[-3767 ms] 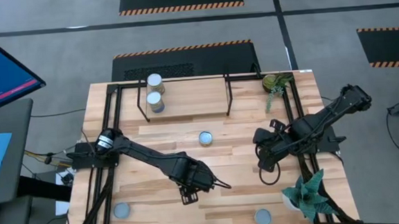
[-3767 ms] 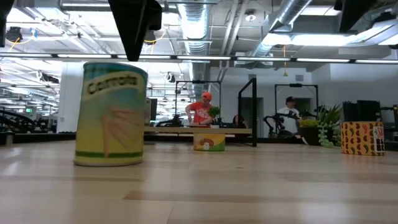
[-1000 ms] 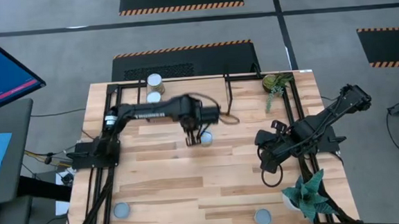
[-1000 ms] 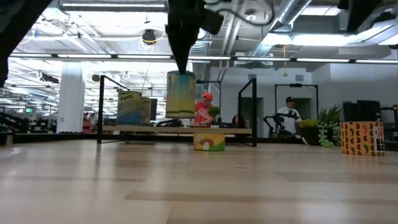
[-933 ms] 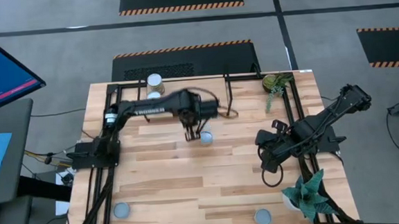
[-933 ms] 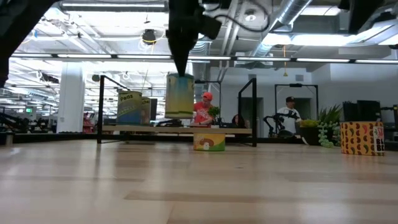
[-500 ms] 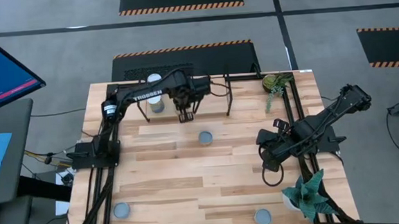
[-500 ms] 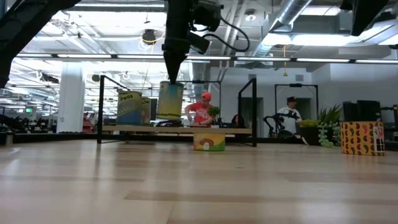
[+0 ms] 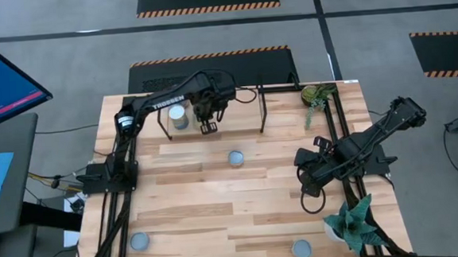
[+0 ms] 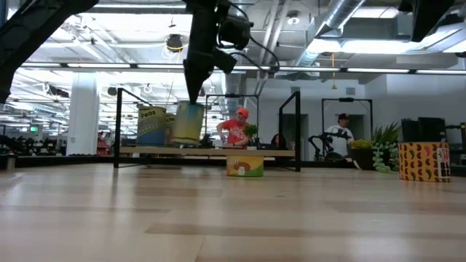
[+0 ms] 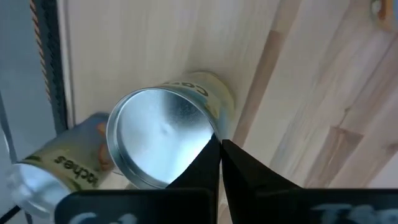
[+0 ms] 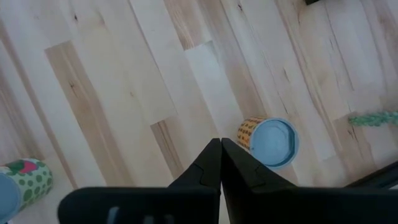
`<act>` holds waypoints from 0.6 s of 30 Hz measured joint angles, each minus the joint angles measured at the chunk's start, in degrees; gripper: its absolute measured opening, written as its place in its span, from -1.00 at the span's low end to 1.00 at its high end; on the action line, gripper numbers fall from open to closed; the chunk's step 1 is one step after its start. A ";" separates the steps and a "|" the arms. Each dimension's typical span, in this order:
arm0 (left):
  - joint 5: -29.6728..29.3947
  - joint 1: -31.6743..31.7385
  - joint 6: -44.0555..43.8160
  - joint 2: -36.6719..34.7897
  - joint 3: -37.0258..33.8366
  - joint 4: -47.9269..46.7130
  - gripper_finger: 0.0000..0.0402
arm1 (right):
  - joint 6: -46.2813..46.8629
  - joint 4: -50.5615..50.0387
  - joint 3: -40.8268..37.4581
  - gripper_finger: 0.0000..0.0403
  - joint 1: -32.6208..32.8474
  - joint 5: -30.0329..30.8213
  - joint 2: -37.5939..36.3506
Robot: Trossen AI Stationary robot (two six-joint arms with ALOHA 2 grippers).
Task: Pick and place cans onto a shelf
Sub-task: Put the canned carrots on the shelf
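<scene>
My left gripper (image 9: 209,126) hangs over the shelf (image 9: 261,110) at the table's far edge, shut on a can (image 10: 188,122) with a silvery top (image 11: 158,140). That can is hidden under the wrist in the high view. Another can (image 9: 179,117) stands on the shelf board just left of it, labelled "Peaches" (image 11: 59,171). Loose cans stand on the table at the middle (image 9: 235,157), near left (image 9: 140,241) and near right (image 9: 301,249). My right gripper (image 9: 305,192) waits shut above the table's right side, its fingers (image 12: 219,155) holding nothing. My left gripper pinches the can's top rim (image 11: 210,138) between its two fingers, one inside the rim and one outside. The fingers come from above, pointing down. The can hangs below them, slightly tilted, its bottom (image 10: 186,140) just above the shelf board.
Small potted plants stand at the far right (image 9: 316,96) and near right (image 9: 350,223) corners. Black arm-mount frames run along both side edges. The shelf board has free room to the right of the held can. People show in the room beyond the table.
My left gripper has carried the can from above the table's middle toward the far edge and a little left, over the shelf. The can has sunk toward the shelf board and now hangs tilted beside the standing can.
</scene>
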 joint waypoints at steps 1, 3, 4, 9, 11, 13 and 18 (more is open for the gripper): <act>-0.11 0.01 -0.10 0.00 -0.78 0.05 -1.00 | 0.02 0.01 0.00 -0.86 0.00 0.00 0.00; -1.59 -0.06 -0.20 0.00 -2.12 0.28 -1.00 | 0.01 0.00 0.00 -0.87 0.00 -0.01 0.00; -2.73 -0.11 -0.37 0.01 -2.39 0.60 -1.00 | 0.01 0.00 0.00 -0.87 0.00 -0.02 0.00; -3.79 -0.55 -0.40 0.02 -2.28 2.72 -1.00 | 0.02 0.01 0.00 -0.86 0.00 -0.04 0.00; -3.06 -0.54 -0.39 0.02 -2.28 2.21 -1.00 | 0.02 0.01 0.00 -0.86 0.00 -0.06 0.00; -2.15 -0.54 -0.40 0.02 -2.30 2.41 -1.00 | 0.02 0.01 0.00 -0.86 0.00 -0.04 0.00; -1.60 -0.54 -0.61 0.02 -2.35 2.48 -1.00 | 0.03 0.01 0.00 -0.86 0.00 -0.04 0.00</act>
